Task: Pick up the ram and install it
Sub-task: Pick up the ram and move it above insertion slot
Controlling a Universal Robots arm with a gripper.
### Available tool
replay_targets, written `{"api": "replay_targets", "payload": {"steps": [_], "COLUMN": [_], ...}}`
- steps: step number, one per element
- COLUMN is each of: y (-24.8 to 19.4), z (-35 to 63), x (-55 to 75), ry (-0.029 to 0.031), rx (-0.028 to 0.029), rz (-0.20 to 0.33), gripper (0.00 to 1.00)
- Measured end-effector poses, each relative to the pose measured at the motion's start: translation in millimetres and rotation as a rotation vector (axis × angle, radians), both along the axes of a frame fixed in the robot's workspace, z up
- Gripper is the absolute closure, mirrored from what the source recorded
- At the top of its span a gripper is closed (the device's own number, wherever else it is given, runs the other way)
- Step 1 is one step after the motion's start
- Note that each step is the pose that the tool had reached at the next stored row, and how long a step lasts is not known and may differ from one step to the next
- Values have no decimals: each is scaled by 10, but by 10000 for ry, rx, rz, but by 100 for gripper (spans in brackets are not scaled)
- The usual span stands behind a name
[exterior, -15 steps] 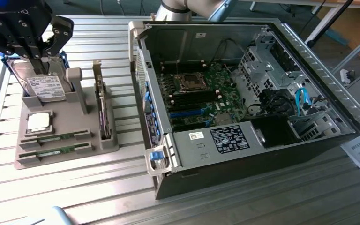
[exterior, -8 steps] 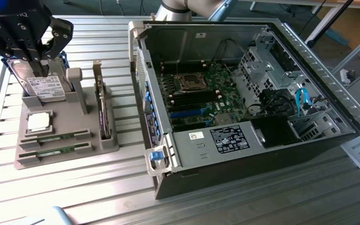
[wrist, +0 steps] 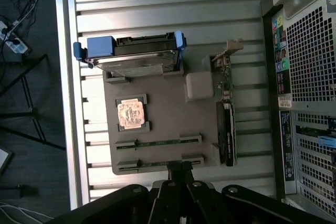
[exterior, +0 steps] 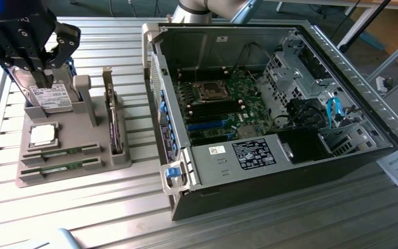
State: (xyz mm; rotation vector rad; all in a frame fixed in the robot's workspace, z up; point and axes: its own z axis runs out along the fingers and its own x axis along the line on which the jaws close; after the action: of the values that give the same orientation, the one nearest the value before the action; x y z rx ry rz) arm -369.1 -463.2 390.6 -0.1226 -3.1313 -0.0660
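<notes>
Gripper [exterior: 43, 78] hangs above the gray tray [exterior: 81, 137], its black fingers drawn together and holding nothing. In the wrist view the gripper [wrist: 181, 167] sits over the tray's [wrist: 168, 114] edge, lined up near one end of the outermost slot.

That slot holds the ram [exterior: 59, 168], a long green stick lying flat along the tray's edge [wrist: 157, 162]. A twin stick [exterior: 60, 152] lies parallel in the next slot inward [wrist: 157, 142]. Neither has left the tray.

Deeper on the tray, a square silver processor [exterior: 42, 135] rests in its own pocket [wrist: 130, 115]. At the tray's far end a hard drive [exterior: 50, 96] with blue rails stands in a bracket [wrist: 139, 59]. An expansion card [exterior: 112, 119] stands on edge along the tray's long side [wrist: 227, 129], the side facing the computer case [exterior: 275, 181].

The case lies open beside the tray, its motherboard exposed, and its perforated back panel [wrist: 310, 51] shows in the wrist view. Tray and case both rest on a slatted metal table [exterior: 81, 207] [wrist: 157, 3].
</notes>
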Motion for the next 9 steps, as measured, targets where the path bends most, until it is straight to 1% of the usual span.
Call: {"api": "replay_targets", "payload": {"steps": [3,5,9], "y": [-21,-44,-62], "z": [-6,-25,-39], "x": [0,0,0], "ry": [-1,-2,0], "rx": [1,1,0], "rz": [0,0,-1], "gripper": [89,89,89]}}
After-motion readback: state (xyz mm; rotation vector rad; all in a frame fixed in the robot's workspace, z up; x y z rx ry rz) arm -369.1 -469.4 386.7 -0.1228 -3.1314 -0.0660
